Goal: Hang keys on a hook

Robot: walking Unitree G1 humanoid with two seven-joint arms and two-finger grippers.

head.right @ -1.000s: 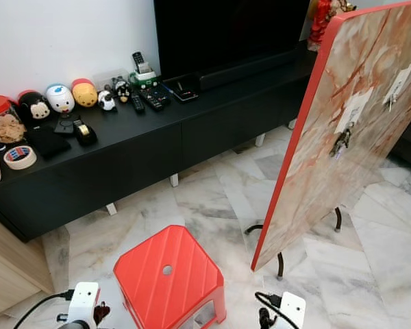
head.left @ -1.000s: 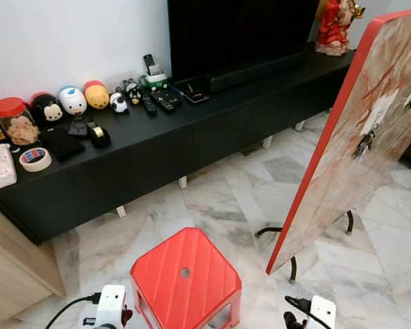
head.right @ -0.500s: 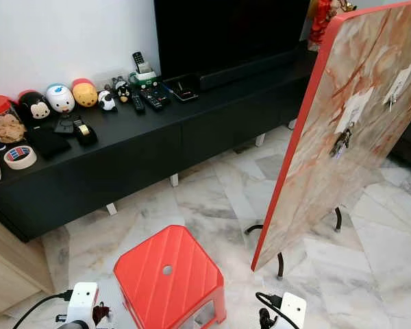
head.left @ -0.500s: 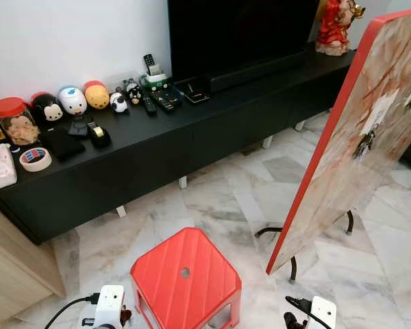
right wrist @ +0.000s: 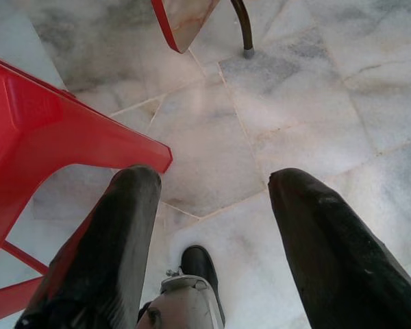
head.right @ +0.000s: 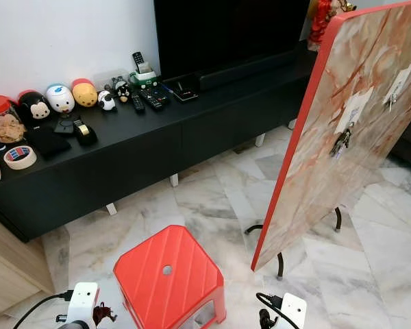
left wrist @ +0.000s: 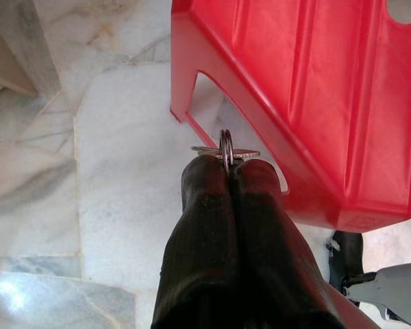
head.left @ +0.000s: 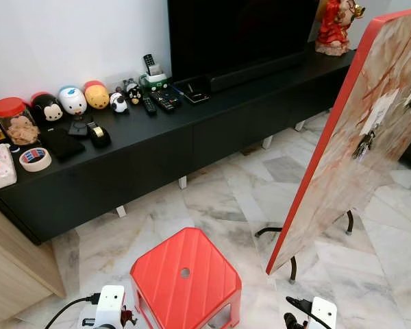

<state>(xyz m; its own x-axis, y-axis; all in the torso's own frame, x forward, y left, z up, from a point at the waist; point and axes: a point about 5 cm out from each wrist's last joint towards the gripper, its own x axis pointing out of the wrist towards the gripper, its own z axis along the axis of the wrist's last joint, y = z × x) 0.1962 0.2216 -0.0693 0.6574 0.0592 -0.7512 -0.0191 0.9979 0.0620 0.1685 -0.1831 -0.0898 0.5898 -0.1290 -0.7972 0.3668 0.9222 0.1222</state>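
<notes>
Low beside the red stool, the left gripper pinches the keys by their ring between pressed-together fingers; the right gripper hangs spread. Farther right, the tilted marble board carries a hook with hanging keys.

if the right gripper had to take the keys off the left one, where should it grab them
Probably the ring where it sticks out past the left gripper, coming from beyond the fingertips. It stands edge-on, pinched between the shut fingers, with the flat key lying crosswise behind it. The right gripper is open already.
</notes>
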